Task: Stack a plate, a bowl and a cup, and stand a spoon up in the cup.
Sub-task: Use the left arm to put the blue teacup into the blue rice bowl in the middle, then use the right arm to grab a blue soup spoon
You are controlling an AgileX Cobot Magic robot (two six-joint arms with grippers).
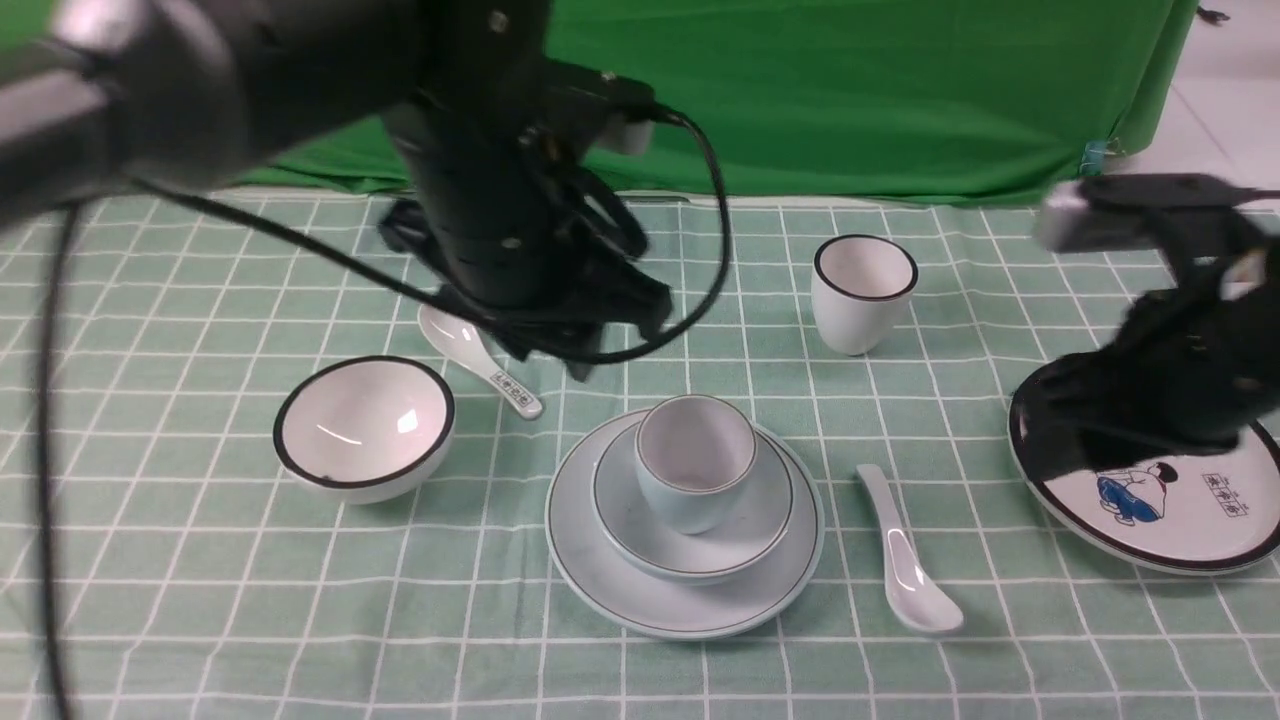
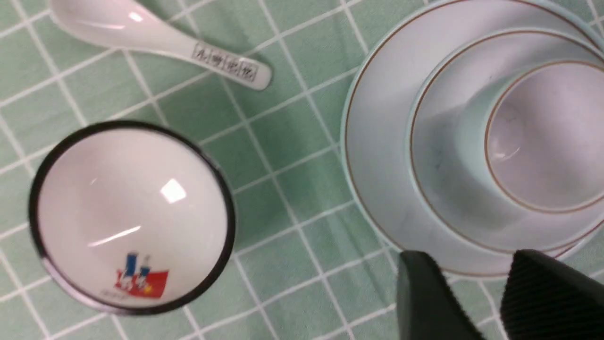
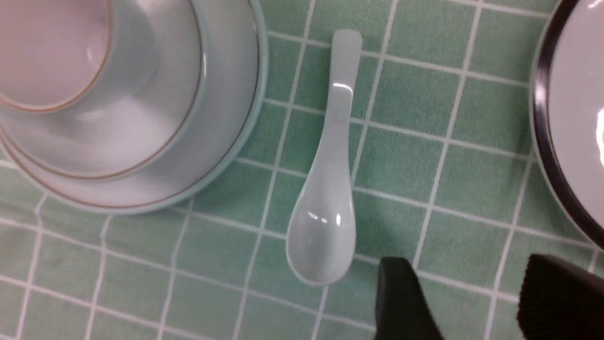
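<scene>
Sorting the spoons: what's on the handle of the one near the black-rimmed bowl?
That spoon bears a row of small dark characters; left wrist view shows best.

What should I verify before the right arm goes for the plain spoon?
1. Stack complete, with the cup upright in the bowl and the bowl on the plate: ok.
2. The cup is empty, with room for the spoon: ok.
3. The spoon lies free on the cloth, beside the plate and apart from it: ok.
4. The right gripper is open and empty: ok.
5. The right gripper is over the spoon: not ok; it sits off to the side, by the cartoon plate.
6. The left gripper is clear of the stack: cannot tell; it is open, with fingertips near the plate's edge.
</scene>
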